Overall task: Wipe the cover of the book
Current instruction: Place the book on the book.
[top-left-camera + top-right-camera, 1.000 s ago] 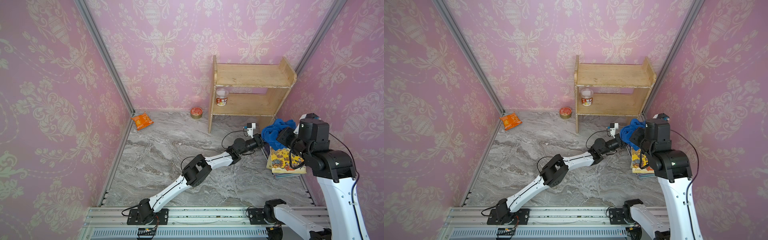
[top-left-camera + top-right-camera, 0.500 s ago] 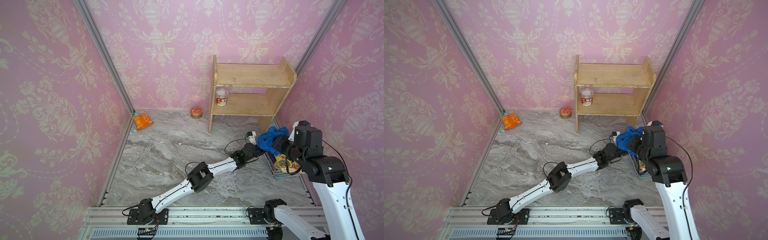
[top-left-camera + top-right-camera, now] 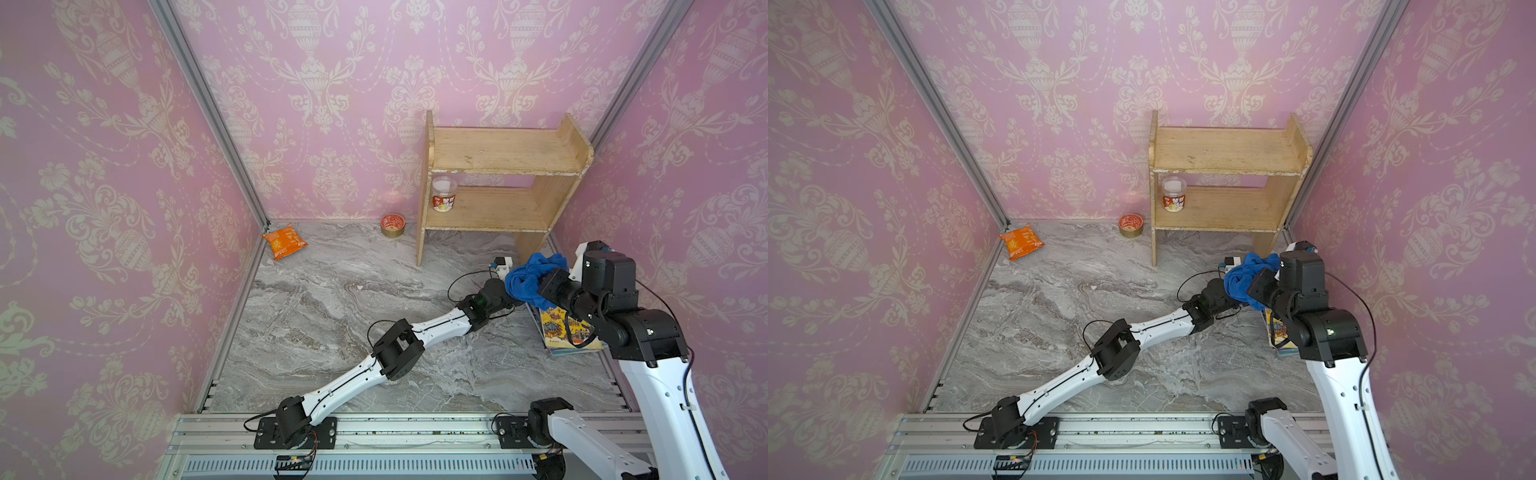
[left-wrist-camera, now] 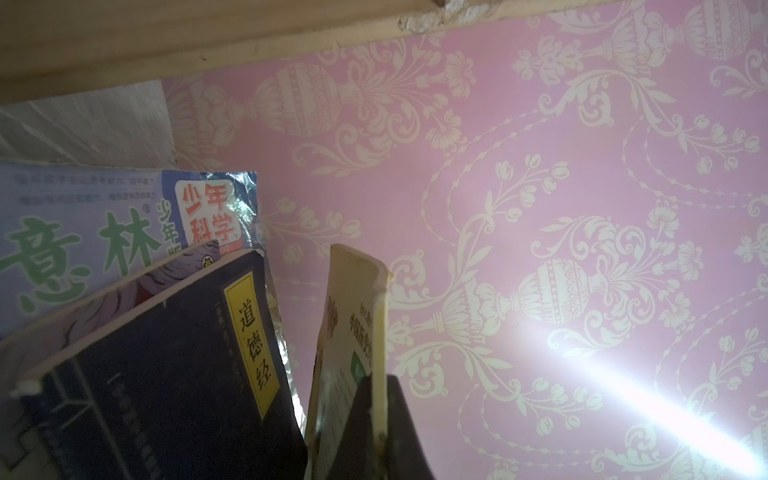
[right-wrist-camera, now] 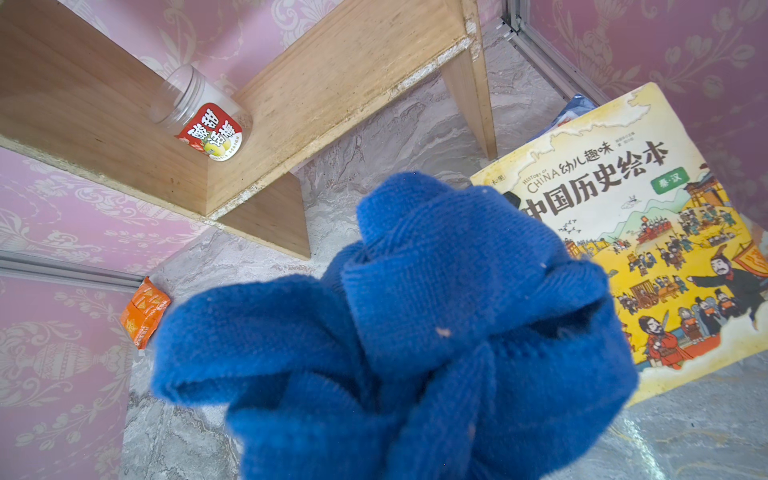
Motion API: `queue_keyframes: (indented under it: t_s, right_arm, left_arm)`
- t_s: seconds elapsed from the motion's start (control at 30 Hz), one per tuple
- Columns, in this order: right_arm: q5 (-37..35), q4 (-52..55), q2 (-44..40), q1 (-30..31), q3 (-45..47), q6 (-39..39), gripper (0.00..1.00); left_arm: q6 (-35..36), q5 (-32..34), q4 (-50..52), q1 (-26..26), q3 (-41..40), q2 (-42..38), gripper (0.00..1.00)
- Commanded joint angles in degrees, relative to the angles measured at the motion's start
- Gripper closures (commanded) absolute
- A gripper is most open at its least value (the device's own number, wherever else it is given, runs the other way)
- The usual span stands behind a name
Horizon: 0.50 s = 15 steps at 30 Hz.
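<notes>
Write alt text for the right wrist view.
A bunched blue cloth fills the foreground, with a yellow picture book beyond it. Farther back, a wooden shelf holds a red-labelled jar, and an orange packet sits on the marble floor.

A wooden shelf (image 3: 498, 158) at the back wall carries a clear jar (image 3: 444, 198) on its lower board, with a round tin (image 3: 392, 225) just beside it and an orange snack bag (image 3: 284, 241) in the corner.
</notes>
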<state>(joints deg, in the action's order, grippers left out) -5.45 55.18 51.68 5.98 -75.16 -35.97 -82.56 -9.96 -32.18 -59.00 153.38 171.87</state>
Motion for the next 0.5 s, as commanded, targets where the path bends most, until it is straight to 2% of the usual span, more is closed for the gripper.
queue_keyframes:
  t_s: [0.0,0.03,0.1,0.13,0.17,0.2,0.47]
  right_arm:
    - [0.6,-1.3,-0.2,-0.1,-0.7,0.5,1.0]
    - [0.7,-1.3,-0.3,-0.1,-0.6,0.6,1.0]
    - [0.8,-1.0,-0.3,-0.1,-0.4,0.8,1.0]
    - [0.8,-0.9,-0.4,-0.1,-0.3,1.1,1.0]
    - [0.7,-0.8,-0.3,0.0,-0.2,1.2,1.0]
    - [0.5,-0.8,-0.3,0.0,-0.1,1.3,1.0]
    - [0.6,-0.9,-0.1,-0.1,0.4,3.2,1.0]
  left_arm:
    - [4.2,-1.1,5.8,-0.1,0.1,-3.7,0.85]
    - [4.5,-1.0,7.5,0.0,0.5,-3.2,0.76]
    - [5.0,-1.5,11.4,0.2,2.0,-2.6,0.51]
    - [5.8,-2.0,13.7,0.3,2.6,-2.7,0.28]
    - [6.7,-2.7,15.8,0.4,2.9,-3.1,0.12]
    - [8.1,-3.1,17.9,0.5,2.9,-3.9,0.01]
    - [21.8,-7.1,36.1,2.2,1.1,-11.5,0.01]
